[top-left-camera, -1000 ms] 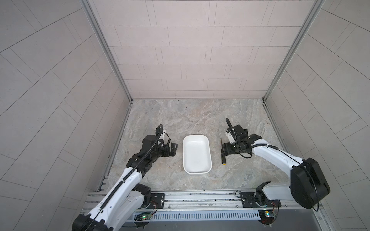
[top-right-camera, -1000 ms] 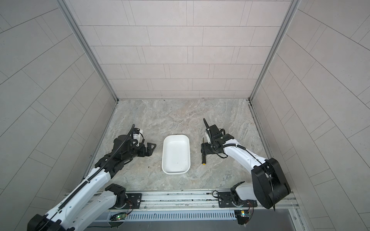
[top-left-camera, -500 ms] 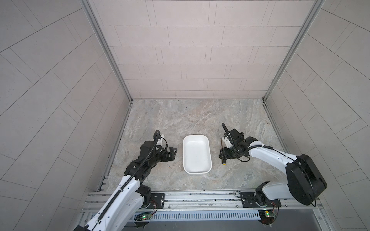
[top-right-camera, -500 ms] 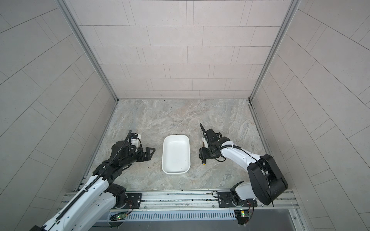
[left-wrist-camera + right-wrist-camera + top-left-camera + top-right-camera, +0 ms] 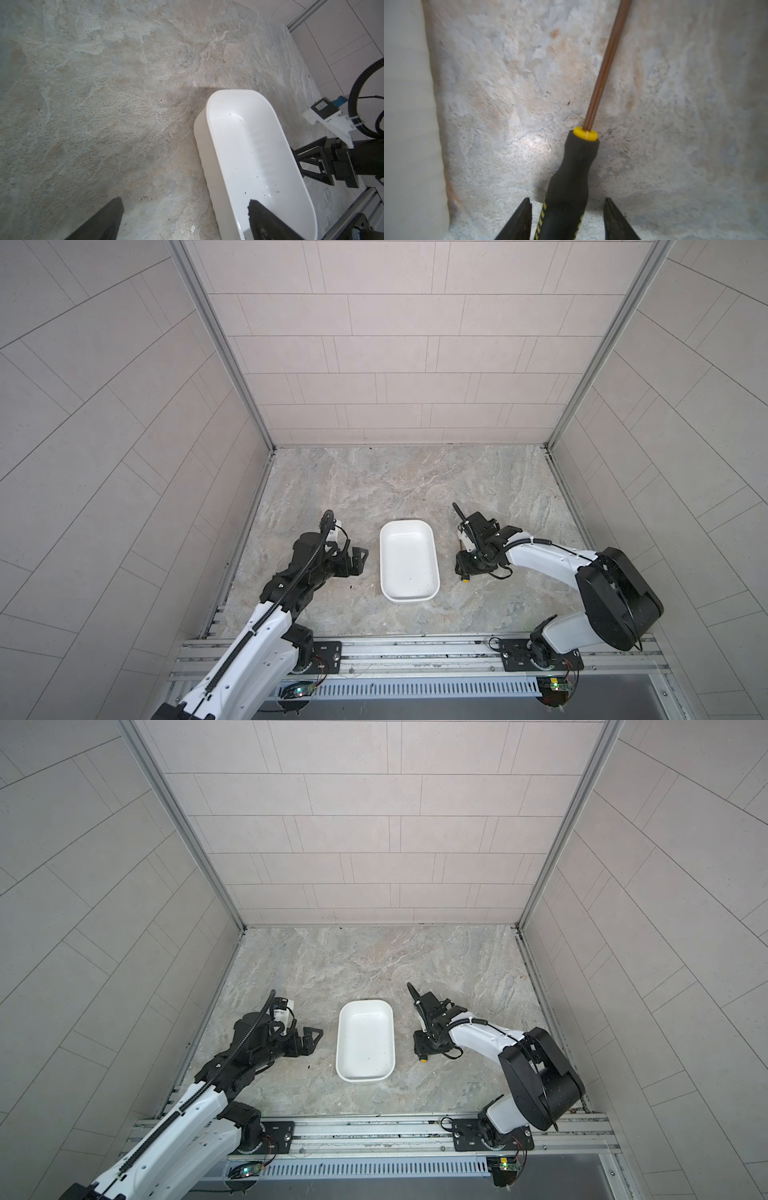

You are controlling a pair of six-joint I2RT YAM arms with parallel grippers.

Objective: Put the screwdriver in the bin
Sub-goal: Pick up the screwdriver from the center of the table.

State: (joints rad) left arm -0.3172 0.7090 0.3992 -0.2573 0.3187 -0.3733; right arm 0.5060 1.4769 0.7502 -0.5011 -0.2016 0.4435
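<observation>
The screwdriver [image 5: 571, 176] lies flat on the stone floor just right of the bin [image 5: 409, 564], which is white and has nothing in it. In both top views its yellow end cap [image 5: 466, 579] [image 5: 423, 1059] shows past my right wrist. My right gripper [image 5: 567, 199] is down over the black handle, one jaw on each side with a gap to each, so it is open. The thin shaft [image 5: 604, 68] points away from the jaws. My left gripper [image 5: 359, 558] [image 5: 185, 201] stands open and holds nothing, left of the bin [image 5: 249, 145].
Tiled walls close the floor in on three sides. A metal rail [image 5: 415, 649] with both arm bases runs along the front. Bare stone floor [image 5: 407, 485] stretches behind the bin.
My right gripper has come down over the screwdriver handle and its jaws have narrowed. My left arm has drawn back a little toward the front.
</observation>
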